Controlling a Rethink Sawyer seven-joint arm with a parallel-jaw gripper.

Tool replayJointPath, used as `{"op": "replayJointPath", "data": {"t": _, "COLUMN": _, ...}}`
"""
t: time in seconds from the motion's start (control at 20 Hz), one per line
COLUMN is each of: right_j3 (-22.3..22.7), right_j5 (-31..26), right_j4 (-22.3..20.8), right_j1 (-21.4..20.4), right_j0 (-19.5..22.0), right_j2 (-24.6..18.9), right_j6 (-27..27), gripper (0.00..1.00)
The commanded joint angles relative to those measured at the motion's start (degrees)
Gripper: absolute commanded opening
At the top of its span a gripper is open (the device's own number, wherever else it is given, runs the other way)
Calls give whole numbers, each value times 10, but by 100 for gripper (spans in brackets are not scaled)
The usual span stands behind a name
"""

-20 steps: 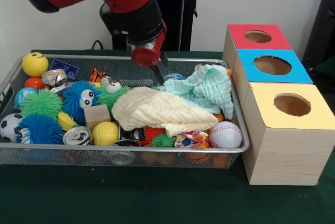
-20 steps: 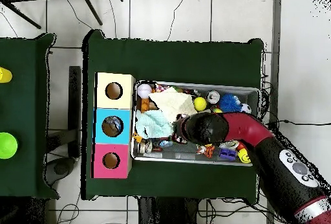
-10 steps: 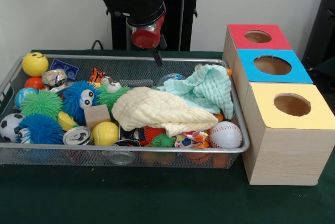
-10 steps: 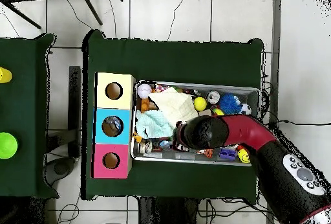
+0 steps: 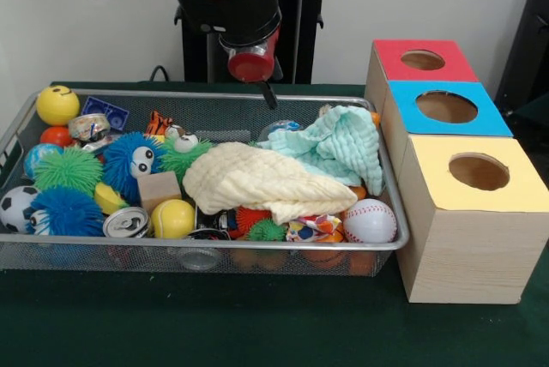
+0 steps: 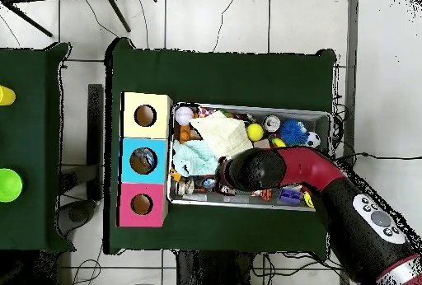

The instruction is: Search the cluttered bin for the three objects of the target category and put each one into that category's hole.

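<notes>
A shallow silver wire-mesh bin lies lengthwise on the green tabletop, crammed with small things. A pale yellow folded cloth sprawls across its middle, touching a mint-green waffle cloth heaped toward the boxes. A white baseball with red stitching rests in the front corner nearest the boxes. A yellow tennis-like ball and a black-and-white football sit by the front rim.

Just beside the bin stand three wooden boxes in a row, each with one round hole on top: a red-topped box, a blue-topped box and a yellow-topped box.
</notes>
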State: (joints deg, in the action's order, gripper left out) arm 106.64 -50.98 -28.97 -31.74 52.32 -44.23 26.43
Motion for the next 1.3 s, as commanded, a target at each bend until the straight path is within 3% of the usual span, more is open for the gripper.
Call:
{"op": "replayJointPath", "data": {"t": 0.05, "right_j3": 7, "right_j5": 47, "right_j4": -33, "right_j1": 36, "right_j0": 0, "right_j2": 21, "right_j6": 33, "gripper": 100}}
{"op": "replayJointPath", "data": {"t": 0.55, "right_j3": -32, "right_j5": 78, "right_j4": -57, "right_j1": 61, "right_j0": 0, "right_j2": 33, "right_j6": 35, "gripper": 100}}
{"op": "replayJointPath", "data": {"t": 0.8, "right_j3": -55, "right_j5": 124, "right_j4": -73, "right_j1": 76, "right_j0": -3, "right_j2": 37, "right_j6": 49, "gripper": 100}}
{"op": "replayJointPath", "data": {"t": 1.3, "right_j3": -63, "right_j5": 118, "right_j4": -72, "right_j1": 65, "right_j0": -2, "right_j2": 54, "right_j6": 51, "gripper": 100}}
